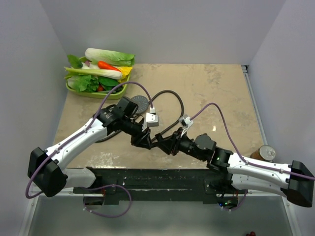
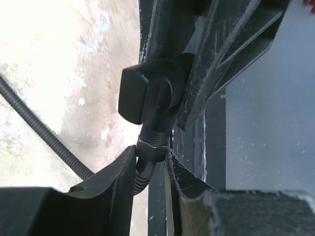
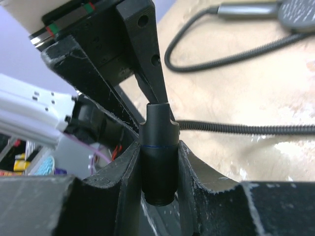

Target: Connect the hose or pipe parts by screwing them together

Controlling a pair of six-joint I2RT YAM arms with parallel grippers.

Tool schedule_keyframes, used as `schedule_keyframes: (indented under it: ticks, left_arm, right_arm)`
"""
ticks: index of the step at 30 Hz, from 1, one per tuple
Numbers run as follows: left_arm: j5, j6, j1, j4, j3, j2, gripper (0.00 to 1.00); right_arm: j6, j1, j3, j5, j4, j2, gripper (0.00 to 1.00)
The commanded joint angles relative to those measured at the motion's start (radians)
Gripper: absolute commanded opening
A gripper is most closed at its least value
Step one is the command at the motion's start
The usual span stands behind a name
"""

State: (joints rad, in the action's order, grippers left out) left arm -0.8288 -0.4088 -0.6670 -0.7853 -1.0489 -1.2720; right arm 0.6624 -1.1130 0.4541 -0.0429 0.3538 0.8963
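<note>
In the top view both arms meet at mid-table, my left gripper [image 1: 146, 139] and right gripper [image 1: 160, 142] tip to tip. My left gripper [image 2: 151, 155] is shut on the hose's end nut [image 2: 149, 152], which sits against the ribbed neck of a black fitting [image 2: 146, 93]. The corrugated dark hose [image 2: 39, 129] trails off over the table. That same fitting is the black cylindrical fitting [image 3: 158, 162] that my right gripper [image 3: 158, 153] is shut on. The grey shower head [image 1: 139, 103] lies face up behind the grippers, with its handle [image 3: 243, 10] joined to the hose [image 3: 246, 129].
A green tray [image 1: 93, 92] of toy vegetables stands at the back left. A tin can [image 1: 267, 153] stands at the right edge. A black rail [image 1: 147, 179] runs along the near edge between the arm bases. Purple cables [image 1: 224, 118] arch over both arms.
</note>
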Motion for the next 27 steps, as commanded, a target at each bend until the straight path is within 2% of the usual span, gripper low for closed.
schedule_keyframes:
  ticks: [1,7,11,15,21,24,25,26,27]
  left_arm:
    - [-0.225,0.103,0.036,0.250,-0.086,0.008,0.00]
    - [-0.224,0.174,0.066,0.253,-0.137,0.008,0.00]
    - [-0.225,0.191,0.115,0.259,-0.151,0.025,0.00]
    - [-0.233,0.206,0.161,0.261,-0.143,0.040,0.00]
    - [-0.292,0.254,0.181,0.327,-0.100,0.056,0.00]
    - [-0.323,0.148,0.176,0.259,-0.114,0.036,0.00]
    - [-0.310,0.087,0.175,0.148,-0.141,0.025,0.00]
    - [-0.290,-0.035,0.172,0.092,-0.151,0.016,0.00]
    - [-0.282,-0.095,0.172,0.034,-0.161,-0.003,0.00]
  right_arm:
    - [0.006,-0.031,-0.011,-0.029,0.186,-0.013,0.00]
    - [-0.009,-0.031,-0.011,-0.003,0.211,-0.025,0.00]
    - [0.000,-0.036,-0.046,-0.020,0.174,-0.100,0.00]
    - [-0.001,-0.036,-0.060,-0.035,0.125,-0.203,0.00]
    - [-0.015,-0.036,-0.075,0.011,0.149,-0.235,0.00]
    - [-0.041,-0.036,-0.054,0.035,0.128,-0.240,0.00]
    - [-0.052,-0.036,-0.039,0.037,0.101,-0.249,0.00]
    - [-0.079,-0.036,-0.007,0.040,0.035,-0.257,0.00]
    - [-0.095,-0.036,0.014,0.040,-0.002,-0.264,0.00]
